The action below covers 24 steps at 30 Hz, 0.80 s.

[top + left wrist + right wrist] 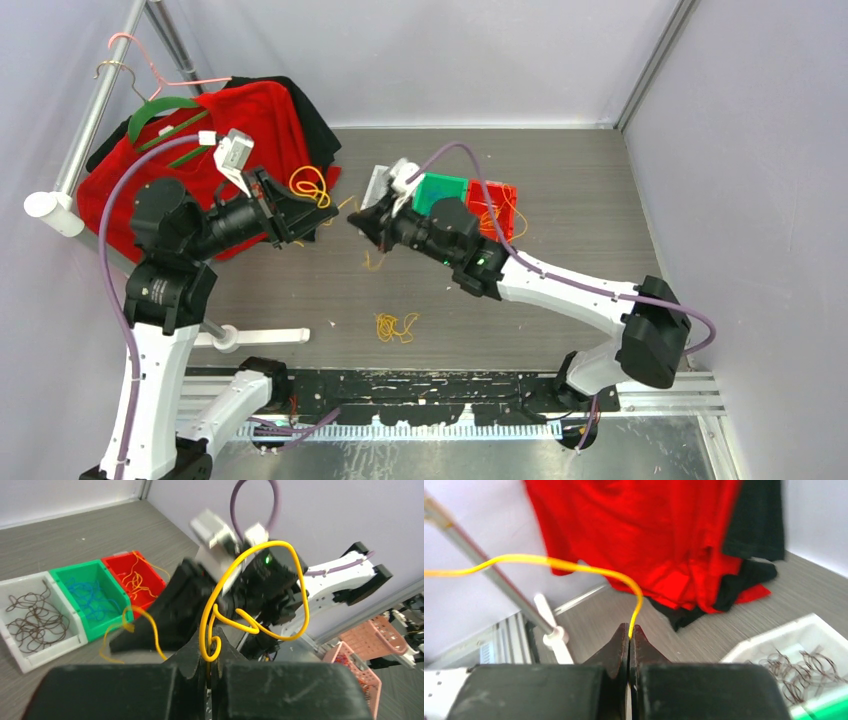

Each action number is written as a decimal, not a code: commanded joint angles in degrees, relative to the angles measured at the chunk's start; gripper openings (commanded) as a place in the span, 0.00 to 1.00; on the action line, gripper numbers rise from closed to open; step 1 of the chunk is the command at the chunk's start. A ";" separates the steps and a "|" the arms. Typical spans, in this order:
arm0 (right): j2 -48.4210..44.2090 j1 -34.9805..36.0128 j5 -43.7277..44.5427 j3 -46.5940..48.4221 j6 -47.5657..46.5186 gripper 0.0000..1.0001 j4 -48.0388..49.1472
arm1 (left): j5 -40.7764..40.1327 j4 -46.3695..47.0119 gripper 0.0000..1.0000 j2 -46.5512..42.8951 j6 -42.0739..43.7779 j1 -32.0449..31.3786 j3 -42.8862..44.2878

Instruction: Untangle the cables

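Red shirt [250, 120] lies on black cloth [318, 125]; white bin [52, 655], green bin [110, 625], red bin [150, 593] abut.

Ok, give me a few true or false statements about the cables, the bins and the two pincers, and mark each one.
1. The left pincer is shut on a yellow cable. True.
2. The right pincer is open and empty. False: it too is shut on yellow cable.
3. The white bin holds brown cables. True.
4. The green bin holds yellow cables. False: it holds blue cables.
5. A loose yellow tangle lies on the table, apart from both arms. True.
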 commanded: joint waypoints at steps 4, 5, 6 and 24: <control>-9.80 -11.36 3.99 -9.02 20.09 0.01 11.41 | -1.75 -15.72 0.23 0.25 20.56 -0.01 -2.88; -10.80 -12.57 4.11 -10.54 21.54 0.01 11.89 | -1.89 -22.60 0.30 1.59 25.54 -0.59 -2.43; -11.76 -13.85 4.38 -11.69 23.13 0.01 12.31 | -2.61 -28.19 0.38 3.26 30.38 -1.96 -1.81; -18.95 -30.13 7.91 -9.71 14.06 0.01 -5.31 | -12.20 -40.72 0.75 8.68 41.95 -9.97 2.94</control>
